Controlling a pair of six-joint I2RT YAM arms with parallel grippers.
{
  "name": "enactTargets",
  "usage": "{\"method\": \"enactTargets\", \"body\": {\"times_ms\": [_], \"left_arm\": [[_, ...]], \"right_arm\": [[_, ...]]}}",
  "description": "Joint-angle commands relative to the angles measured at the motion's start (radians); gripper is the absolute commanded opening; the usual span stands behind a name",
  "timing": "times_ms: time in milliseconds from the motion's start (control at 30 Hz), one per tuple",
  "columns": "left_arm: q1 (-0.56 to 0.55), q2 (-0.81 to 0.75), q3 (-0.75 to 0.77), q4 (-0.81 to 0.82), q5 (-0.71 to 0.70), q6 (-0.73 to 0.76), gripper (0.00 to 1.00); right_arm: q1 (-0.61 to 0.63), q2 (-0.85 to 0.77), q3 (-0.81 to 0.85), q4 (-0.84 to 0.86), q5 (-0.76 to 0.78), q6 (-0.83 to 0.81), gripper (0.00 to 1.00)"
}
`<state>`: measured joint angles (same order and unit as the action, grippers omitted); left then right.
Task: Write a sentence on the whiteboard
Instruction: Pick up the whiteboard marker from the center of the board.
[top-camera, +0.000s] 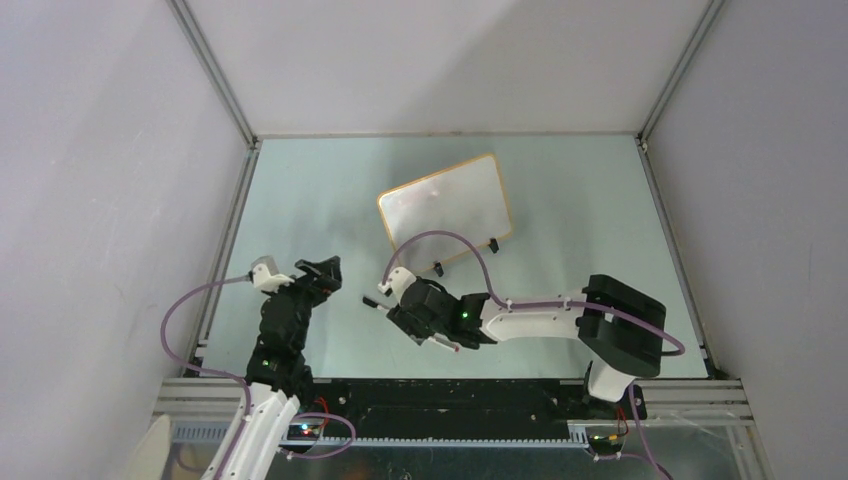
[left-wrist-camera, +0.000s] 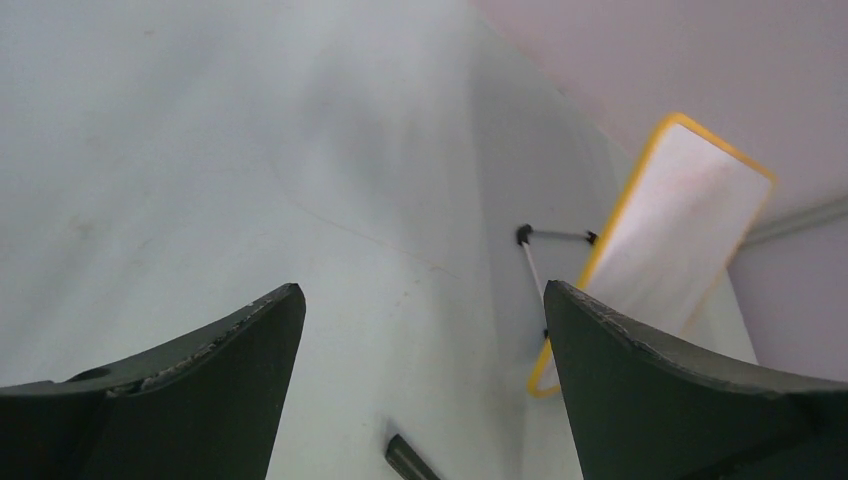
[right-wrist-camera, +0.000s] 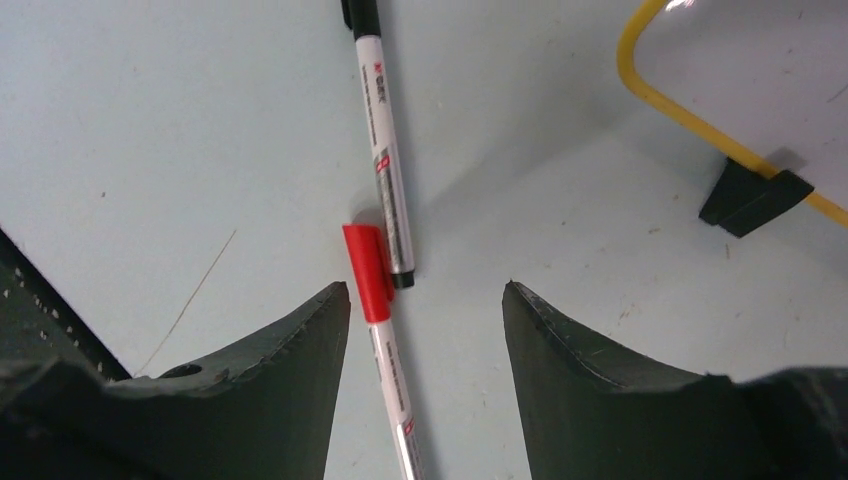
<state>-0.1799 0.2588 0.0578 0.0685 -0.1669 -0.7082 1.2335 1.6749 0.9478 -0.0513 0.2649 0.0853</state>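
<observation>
Standing beyond spread right jaws, whiteboard (top-camera: 446, 205), two markers (right-wrist-camera: 385, 170) beneath them

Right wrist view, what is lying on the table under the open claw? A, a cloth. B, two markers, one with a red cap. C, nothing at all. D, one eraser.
B: the red-capped marker reaches in between the fingers of the right claw, and the black-capped marker lies just beyond it, their ends side by side.

Whiteboard (top-camera: 446, 207) w/ orange frame, red-cap marker (right-wrist-camera: 383, 345)
</observation>
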Motion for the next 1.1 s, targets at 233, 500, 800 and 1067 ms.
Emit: {"method": "enactTargets", "body": {"times_ms": [233, 500, 800, 1067], "left_arm": [[0.004, -0.092, 0.036, -0.187, -0.298, -0.126, 0.97], [0.005, -0.058, 0.047, -0.191, -0.305, -0.133, 0.96], [0.005, -0.039, 0.042, -0.135, -0.214, -0.082, 0.94], [0.005, -0.022, 0.01, 0.046, 0.041, -0.007, 0.94]], "right_arm": [[-0.024, 0.15, 0.195, -0.051, -0.038, -0.011, 0.58], [-0.023, 0.217, 0.258, -0.071, -0.05, -0.011, 0.54], [-0.021, 0.264, 0.261, -0.083, -0.05, -0.008, 0.29], [-0.042, 0.157, 0.259, -0.094, -0.057, 0.003, 0.0]]}}
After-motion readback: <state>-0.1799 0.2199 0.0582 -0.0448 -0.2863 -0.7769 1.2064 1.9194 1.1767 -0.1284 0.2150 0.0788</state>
